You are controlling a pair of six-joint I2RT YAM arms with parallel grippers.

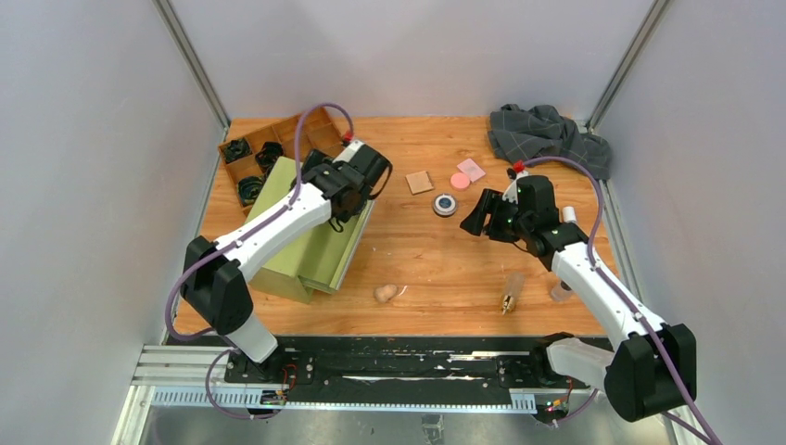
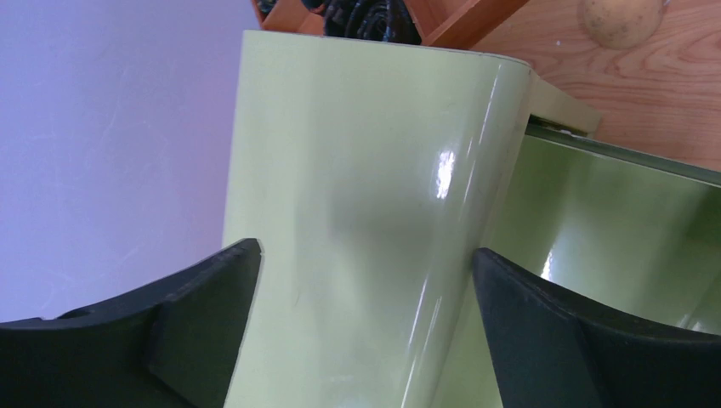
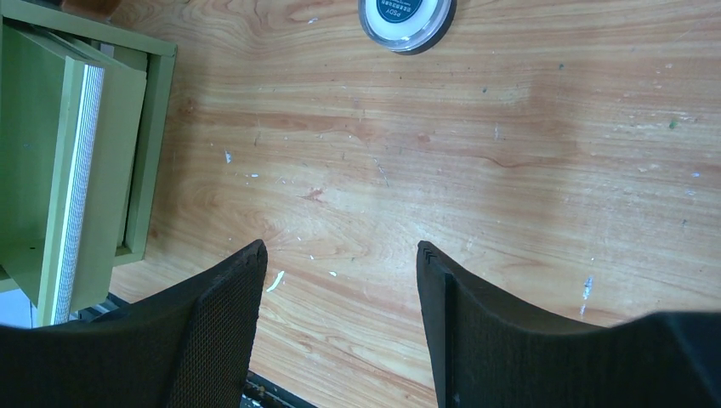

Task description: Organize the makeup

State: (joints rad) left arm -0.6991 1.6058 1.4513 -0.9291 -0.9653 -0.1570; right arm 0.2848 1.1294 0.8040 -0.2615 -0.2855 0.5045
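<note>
A tan square pad [image 1: 420, 182], a pink disc [image 1: 460, 180] and a pink square pad [image 1: 471, 169] lie at the table's far middle. The round black-silver compact [image 1: 445, 204] sits just in front of them and also shows in the right wrist view [image 3: 406, 21]. A beige sponge [image 1: 386, 293] lies near the front edge. A clear tube [image 1: 513, 286] lies front right. My right gripper [image 1: 477, 216] [image 3: 340, 263] is open and empty, just right of the compact. My left gripper [image 1: 345, 199] [image 2: 366, 263] is open, its fingers straddling the raised lid of the green box [image 2: 357, 195].
The green box [image 1: 310, 246] stands open at the left, and shows in the right wrist view [image 3: 76, 170]. A wooden divided tray [image 1: 243, 158] with black items is behind it. A grey checked cloth [image 1: 547, 134] lies at the back right. A small pale item [image 1: 561, 292] sits by the right arm.
</note>
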